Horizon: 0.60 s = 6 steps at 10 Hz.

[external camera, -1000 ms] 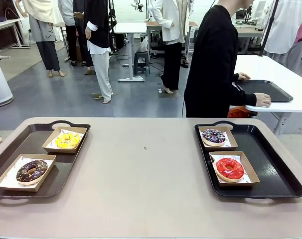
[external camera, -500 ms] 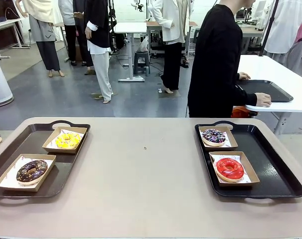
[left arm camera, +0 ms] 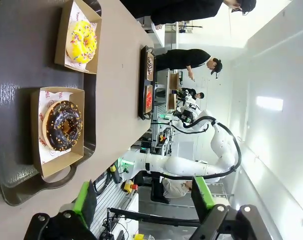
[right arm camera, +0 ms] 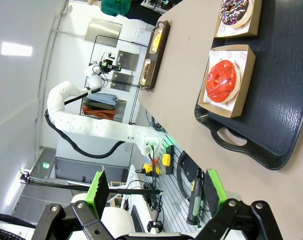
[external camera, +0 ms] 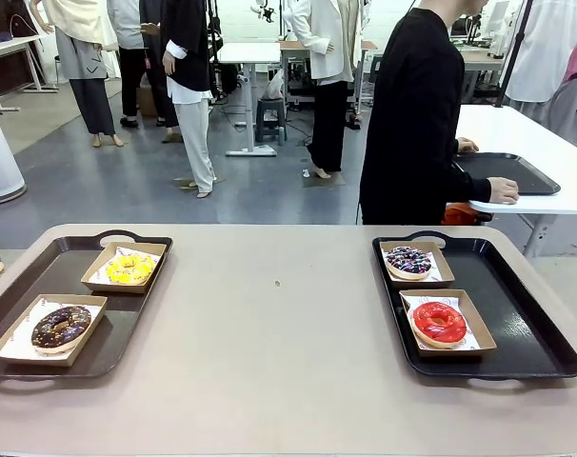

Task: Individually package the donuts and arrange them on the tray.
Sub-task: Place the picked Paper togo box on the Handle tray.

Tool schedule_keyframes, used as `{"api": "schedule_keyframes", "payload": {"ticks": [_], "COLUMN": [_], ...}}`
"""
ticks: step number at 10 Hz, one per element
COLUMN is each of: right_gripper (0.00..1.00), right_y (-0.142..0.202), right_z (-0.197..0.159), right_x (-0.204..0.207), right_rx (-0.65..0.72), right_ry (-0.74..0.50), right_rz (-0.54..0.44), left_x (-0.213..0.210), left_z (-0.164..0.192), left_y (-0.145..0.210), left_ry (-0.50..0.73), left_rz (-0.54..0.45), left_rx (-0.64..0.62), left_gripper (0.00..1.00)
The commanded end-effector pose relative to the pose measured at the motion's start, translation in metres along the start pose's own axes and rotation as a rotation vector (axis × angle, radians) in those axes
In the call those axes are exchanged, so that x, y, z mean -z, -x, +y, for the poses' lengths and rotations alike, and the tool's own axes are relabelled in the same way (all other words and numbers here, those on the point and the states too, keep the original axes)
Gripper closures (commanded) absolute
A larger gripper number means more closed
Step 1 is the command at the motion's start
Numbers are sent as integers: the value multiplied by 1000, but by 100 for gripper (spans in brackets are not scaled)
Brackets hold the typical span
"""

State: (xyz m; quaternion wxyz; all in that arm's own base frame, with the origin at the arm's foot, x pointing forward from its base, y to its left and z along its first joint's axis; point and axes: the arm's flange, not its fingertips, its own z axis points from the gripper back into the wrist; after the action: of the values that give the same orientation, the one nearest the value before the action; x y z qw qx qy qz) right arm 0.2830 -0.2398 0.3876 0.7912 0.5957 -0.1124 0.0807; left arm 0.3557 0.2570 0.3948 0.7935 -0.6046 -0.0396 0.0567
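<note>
All four donuts already sit in their own little cardboard boxes, two per tray. On the left tray (external camera: 12,276), the yellow-iced donut (external camera: 129,268) is at the far end and the chocolate sprinkled donut (external camera: 61,327) at the near end. On the right tray (external camera: 527,324), the dark donut with purple-white sprinkles (external camera: 408,260) is far and the glossy red donut (external camera: 439,323) near. As far as I can judge, the job's basically done or about to start over.

Both pincers are spread wide with nothing between the fingers: the left gripper (left arm camera: 141,202) hangs off the near end of the left tray, the right gripper (right arm camera: 156,195) off the near end of the right tray.

What could go wrong? If an arm comes in low, it might clip a tray handle or the rim of a box and shove the whole thing. Those boxes are shallow and probably light, so I'd guess they would slide easily. A careless pinch could also smear the glaze.
</note>
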Motion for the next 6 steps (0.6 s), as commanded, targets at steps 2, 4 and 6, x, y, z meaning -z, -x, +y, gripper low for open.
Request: {"api": "schedule_keyframes", "payload": {"ticks": [2, 4, 6], "right_gripper": [0, 0, 0], "right_y": [3, 3, 3], "right_z": [1, 1, 1], "right_x": [1, 1, 1], "right_rx": [-5, -5, -5], "right_ry": [-3, -3, -3], "right_rz": [2, 2, 2], "left_x": [-2, -2, -2], "left_z": [-1, -1, -1], "left_y": [2, 2, 2], "left_ry": [2, 2, 2], "left_rz": [-5, -5, -5], "left_rx": [1, 1, 1], "left_gripper": [0, 0, 0]}}
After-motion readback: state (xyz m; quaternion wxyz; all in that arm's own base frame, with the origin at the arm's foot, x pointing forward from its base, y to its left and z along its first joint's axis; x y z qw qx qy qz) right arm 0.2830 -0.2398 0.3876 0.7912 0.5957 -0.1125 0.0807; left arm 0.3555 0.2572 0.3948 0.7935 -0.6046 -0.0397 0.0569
